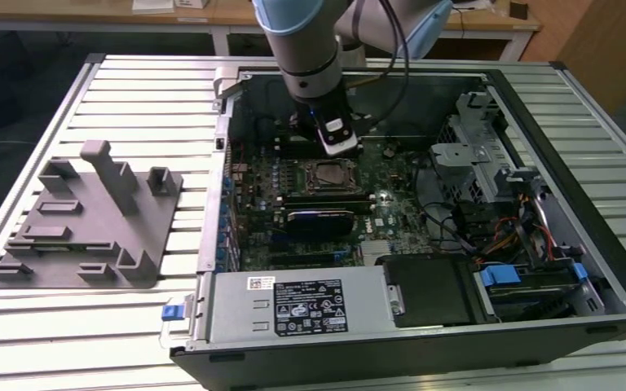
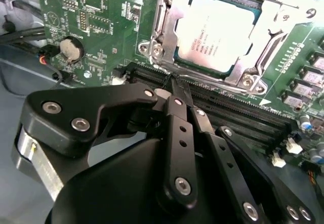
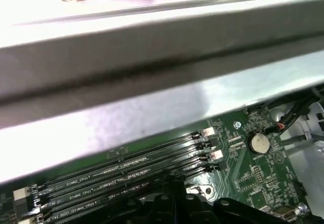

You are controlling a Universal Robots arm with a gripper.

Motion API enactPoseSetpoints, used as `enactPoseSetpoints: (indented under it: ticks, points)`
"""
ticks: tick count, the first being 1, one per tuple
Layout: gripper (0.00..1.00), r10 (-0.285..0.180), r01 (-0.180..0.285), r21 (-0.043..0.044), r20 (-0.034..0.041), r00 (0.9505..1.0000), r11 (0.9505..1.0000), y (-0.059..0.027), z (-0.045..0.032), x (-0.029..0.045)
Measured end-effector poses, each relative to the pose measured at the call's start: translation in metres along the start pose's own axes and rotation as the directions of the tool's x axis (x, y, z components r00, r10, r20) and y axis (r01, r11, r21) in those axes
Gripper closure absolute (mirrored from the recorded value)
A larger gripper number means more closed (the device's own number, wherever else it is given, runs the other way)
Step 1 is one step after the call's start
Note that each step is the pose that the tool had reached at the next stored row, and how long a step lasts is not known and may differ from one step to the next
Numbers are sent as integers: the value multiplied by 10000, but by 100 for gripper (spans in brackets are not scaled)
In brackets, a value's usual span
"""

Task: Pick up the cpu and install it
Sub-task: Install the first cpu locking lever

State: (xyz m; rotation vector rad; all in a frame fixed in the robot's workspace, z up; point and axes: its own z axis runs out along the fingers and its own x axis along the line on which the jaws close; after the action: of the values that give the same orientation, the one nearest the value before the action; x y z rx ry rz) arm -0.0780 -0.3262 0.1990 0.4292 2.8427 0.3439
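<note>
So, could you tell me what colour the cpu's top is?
Silvery-grey metal; the cpu shows best in the second wrist view, seated in the socket.

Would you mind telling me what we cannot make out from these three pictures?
- CPU: sits in the socket frame; whether it is latched is unclear.
- Memory slots: in the first wrist view a blurred grey bar hides the board above them.
</note>
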Motion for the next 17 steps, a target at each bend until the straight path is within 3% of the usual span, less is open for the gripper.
enactPoseSetpoints:
  ticks: [4,12,13,17]
  points:
    - [89,0,0,0,0,10000,10000,11,-40,-9]
    - [89,1,-1,12,-21,10000,10000,12,-42,-10]
    - [89,9,-3,260,-232,9997,9997,13,-37,-16]
    - [89,-22,47,660,-386,9993,9978,14,-32,-29]
